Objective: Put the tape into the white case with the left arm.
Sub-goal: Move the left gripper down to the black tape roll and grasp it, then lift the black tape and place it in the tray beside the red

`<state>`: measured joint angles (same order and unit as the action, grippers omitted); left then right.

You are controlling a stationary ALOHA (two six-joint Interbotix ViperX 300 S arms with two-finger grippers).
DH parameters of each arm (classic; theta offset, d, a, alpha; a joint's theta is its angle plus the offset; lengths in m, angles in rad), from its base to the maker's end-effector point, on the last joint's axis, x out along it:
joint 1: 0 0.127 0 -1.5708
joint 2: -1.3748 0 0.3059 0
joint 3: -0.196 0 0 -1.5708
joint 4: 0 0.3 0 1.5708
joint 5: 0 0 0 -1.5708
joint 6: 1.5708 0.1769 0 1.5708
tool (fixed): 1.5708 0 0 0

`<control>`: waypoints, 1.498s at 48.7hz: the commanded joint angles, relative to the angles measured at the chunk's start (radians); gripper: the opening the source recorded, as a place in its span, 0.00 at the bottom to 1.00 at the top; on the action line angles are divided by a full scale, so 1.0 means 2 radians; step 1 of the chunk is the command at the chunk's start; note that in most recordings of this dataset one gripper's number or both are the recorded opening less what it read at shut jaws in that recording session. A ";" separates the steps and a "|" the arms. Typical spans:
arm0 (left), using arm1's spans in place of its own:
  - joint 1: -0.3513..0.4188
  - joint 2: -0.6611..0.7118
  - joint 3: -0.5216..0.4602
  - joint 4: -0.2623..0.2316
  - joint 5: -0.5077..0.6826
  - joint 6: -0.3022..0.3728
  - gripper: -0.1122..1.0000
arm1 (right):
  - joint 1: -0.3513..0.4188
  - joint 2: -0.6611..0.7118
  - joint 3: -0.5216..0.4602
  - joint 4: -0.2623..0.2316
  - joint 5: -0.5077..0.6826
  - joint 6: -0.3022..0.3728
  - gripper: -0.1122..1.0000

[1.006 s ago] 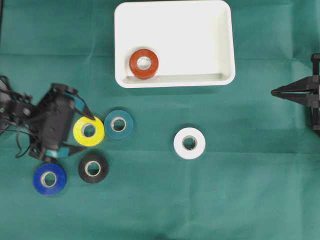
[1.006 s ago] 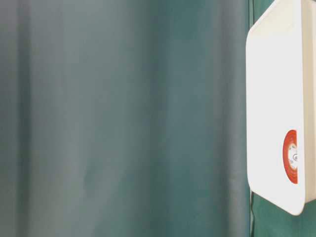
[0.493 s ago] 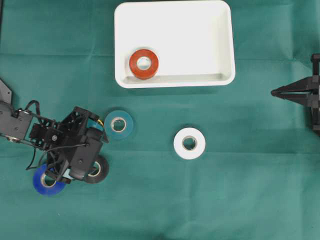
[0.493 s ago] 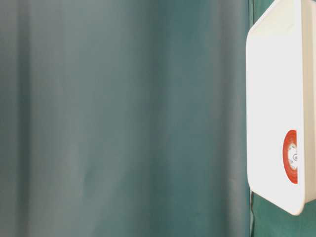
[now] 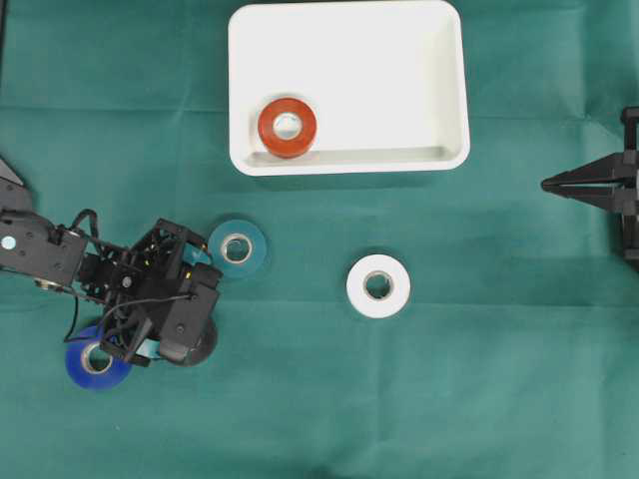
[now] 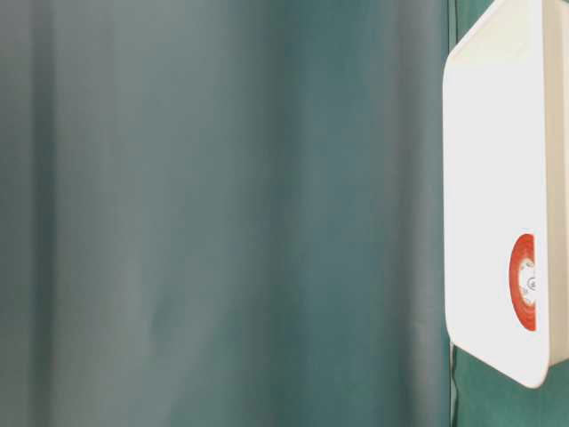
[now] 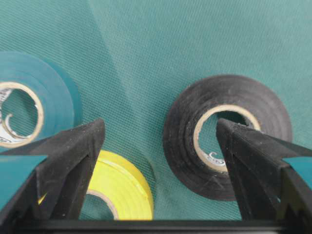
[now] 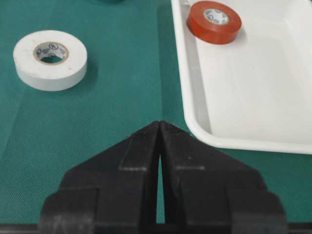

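Between the wide-open fingers of the left gripper (image 7: 158,141), nothing is gripped: the black tape (image 7: 226,136) lies at 3 o'clock under the right fingertip, the yellow tape (image 7: 119,187) at 7 o'clock. Right gripper (image 8: 160,124) is closed, empty. White case (image 5: 449,90) holds a red tape (image 5: 288,127).

Overhead straight down; table-level close beside the white case (image 6: 498,178), shared with overhead; wrist views close above cloth.
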<state>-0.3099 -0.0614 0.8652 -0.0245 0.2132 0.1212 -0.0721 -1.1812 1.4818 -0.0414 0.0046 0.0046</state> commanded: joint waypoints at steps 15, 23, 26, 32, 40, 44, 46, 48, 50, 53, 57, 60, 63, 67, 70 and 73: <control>-0.002 0.027 -0.016 -0.001 -0.005 -0.001 0.95 | -0.002 0.004 -0.005 0.000 -0.005 0.001 0.02; -0.002 0.025 -0.016 -0.001 -0.004 0.000 0.89 | -0.002 0.004 -0.005 0.000 -0.005 0.001 0.02; -0.003 0.025 -0.016 -0.001 -0.002 -0.001 0.83 | -0.002 0.004 -0.006 0.000 -0.005 0.001 0.02; -0.009 0.025 -0.018 0.000 0.001 -0.001 0.53 | -0.002 0.003 -0.005 -0.001 -0.004 0.001 0.02; -0.012 0.018 -0.022 -0.001 0.001 -0.001 0.31 | -0.002 0.003 -0.005 -0.001 -0.005 0.001 0.02; -0.012 0.013 -0.022 -0.001 0.002 -0.002 0.31 | -0.002 0.004 -0.005 -0.001 -0.004 0.001 0.02; -0.012 0.010 -0.023 -0.001 0.004 -0.002 0.31 | -0.002 0.004 -0.005 -0.001 -0.005 0.001 0.02; -0.013 0.005 -0.023 -0.001 0.007 -0.002 0.31 | -0.002 0.004 -0.005 0.000 -0.004 0.001 0.02; -0.012 0.002 -0.025 -0.001 0.012 -0.002 0.31 | -0.002 0.004 -0.006 -0.001 -0.005 0.001 0.02; -0.013 -0.006 -0.029 -0.001 0.024 -0.002 0.31 | -0.002 0.004 -0.006 -0.001 -0.005 0.001 0.02; -0.014 -0.021 -0.039 -0.001 0.046 -0.002 0.31 | -0.002 0.003 -0.005 0.000 -0.004 0.001 0.02; -0.014 -0.033 -0.046 -0.001 0.062 -0.002 0.31 | -0.002 0.004 -0.005 0.000 -0.005 0.001 0.02; -0.014 -0.045 -0.051 -0.001 0.077 -0.002 0.31 | -0.002 0.004 -0.005 0.000 -0.005 0.001 0.02; -0.012 -0.058 -0.054 -0.001 0.082 -0.001 0.31 | -0.002 0.003 -0.005 0.000 -0.005 0.001 0.02; -0.009 -0.065 -0.054 -0.001 0.082 -0.001 0.31 | -0.002 0.004 -0.005 -0.001 -0.005 0.001 0.02; -0.002 -0.069 -0.054 -0.001 0.082 -0.001 0.31 | -0.002 0.003 -0.005 0.000 -0.005 0.001 0.02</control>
<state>-0.3313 -0.1657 0.7777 -0.0245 0.3789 0.1181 -0.0736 -1.1812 1.4834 -0.0414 0.0061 0.0046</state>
